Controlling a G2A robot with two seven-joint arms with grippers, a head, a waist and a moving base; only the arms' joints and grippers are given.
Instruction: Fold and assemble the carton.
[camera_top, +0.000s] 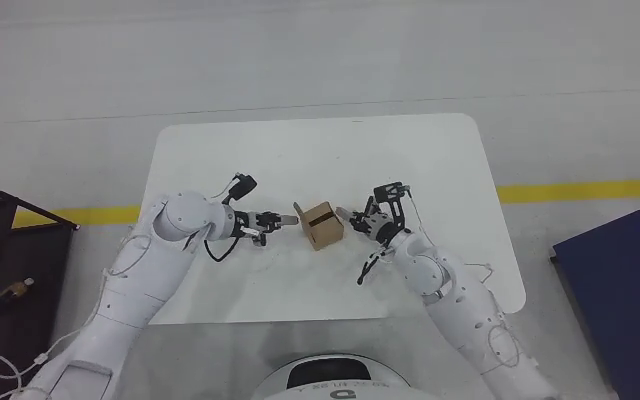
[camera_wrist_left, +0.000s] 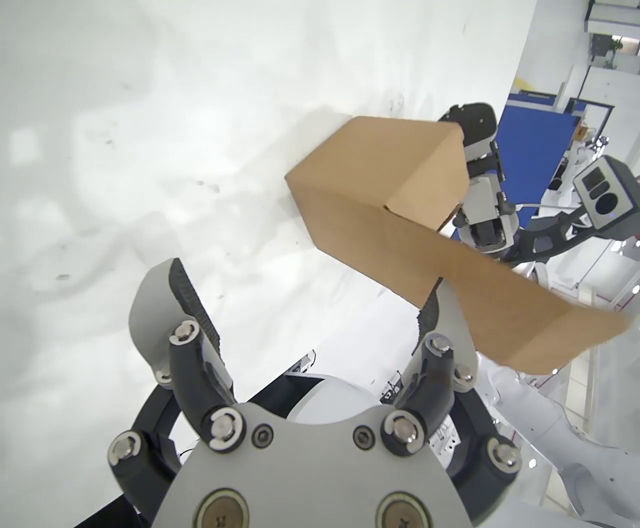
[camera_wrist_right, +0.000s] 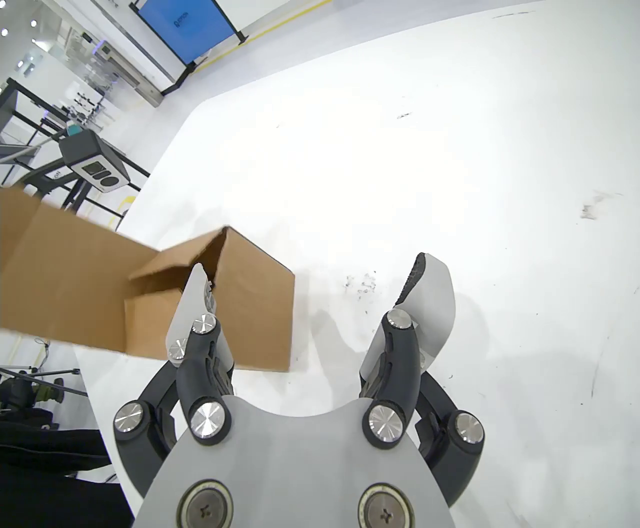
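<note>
done: carton (camera_top: 322, 225) squared up mid-table | left to do, seemingly: flaps still open | left gripper (camera_wrist_left: 307, 282): fingers apart by left flap | right gripper (camera_wrist_right: 310, 265): fingers apart, one at opening

Bright, even light comes down from above onto the white rounded surface (camera_top: 300, 150). In both wrist views the surface glows so white that it looks washed out, and only some small dark scuff marks (camera_wrist_right: 360, 282) stand out. The small brown cardboard carton (camera_top: 323, 226) throws just a faint, soft shadow. Its inside is darker than its outside. Near the edges of the wrist views, things look stretched and bent.
</note>
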